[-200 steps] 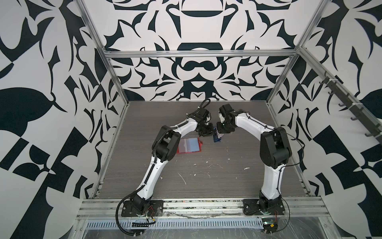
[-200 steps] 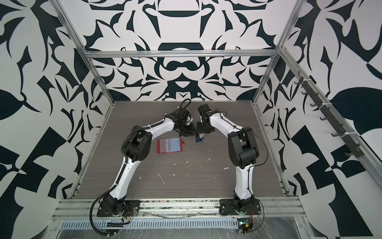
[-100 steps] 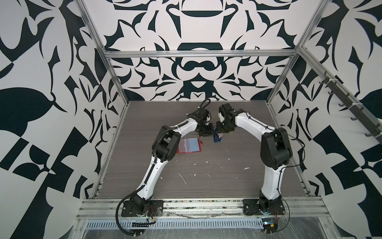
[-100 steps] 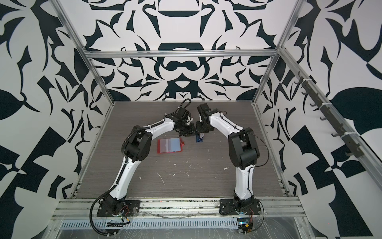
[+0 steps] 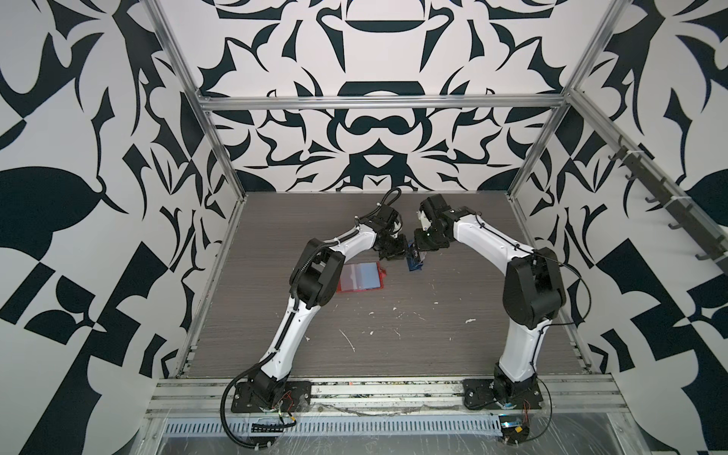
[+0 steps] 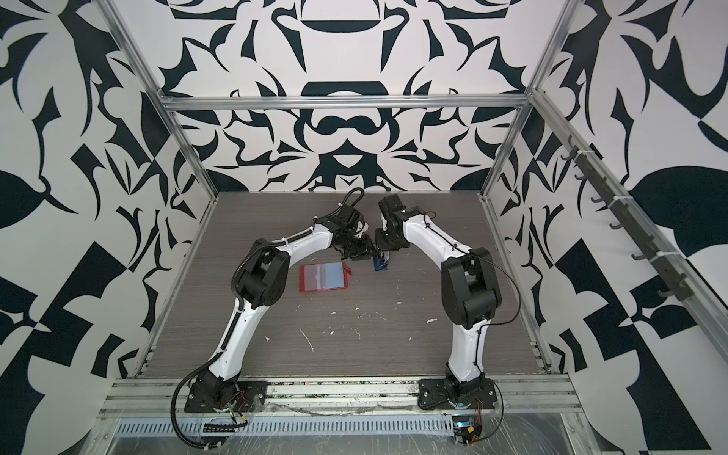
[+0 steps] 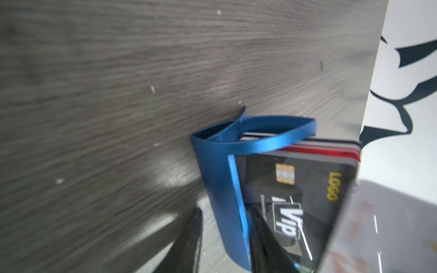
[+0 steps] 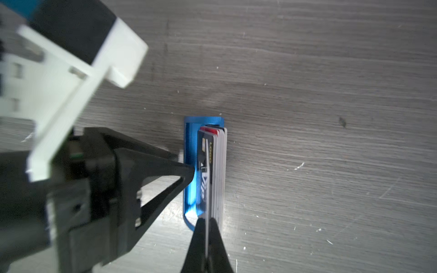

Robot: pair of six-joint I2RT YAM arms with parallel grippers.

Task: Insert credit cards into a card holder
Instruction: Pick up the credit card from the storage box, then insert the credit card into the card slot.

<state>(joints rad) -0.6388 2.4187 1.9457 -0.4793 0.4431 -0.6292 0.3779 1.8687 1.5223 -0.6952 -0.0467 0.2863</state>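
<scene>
Right gripper (image 8: 206, 221) pinched shut on pale credit card (image 7: 295, 201) lifted out of blue stand (image 7: 212, 170); left gripper (image 7: 224, 212) part-open astride stand's wall; card holder (image 5: 360, 277) lies open, flat, just leftward, nearer that gripper.

Top views: the blue stand (image 5: 414, 263) and its cards are too small to read. My fingertips are tucked under both wrists.

The card holder (image 5: 362, 277) loses one side behind my left elbow in a top view.

Left wrist view: the black card (image 7: 295, 201) runs off frame and the tabletop (image 7: 94, 94) is smeared.

Right wrist view: the other cards (image 8: 221, 170) show edges only, faces hidden. My right gripper (image 8: 206, 222) is cut off just past the tips. My left gripper (image 8: 188, 173) has a blurred body, partly out of frame.
</scene>
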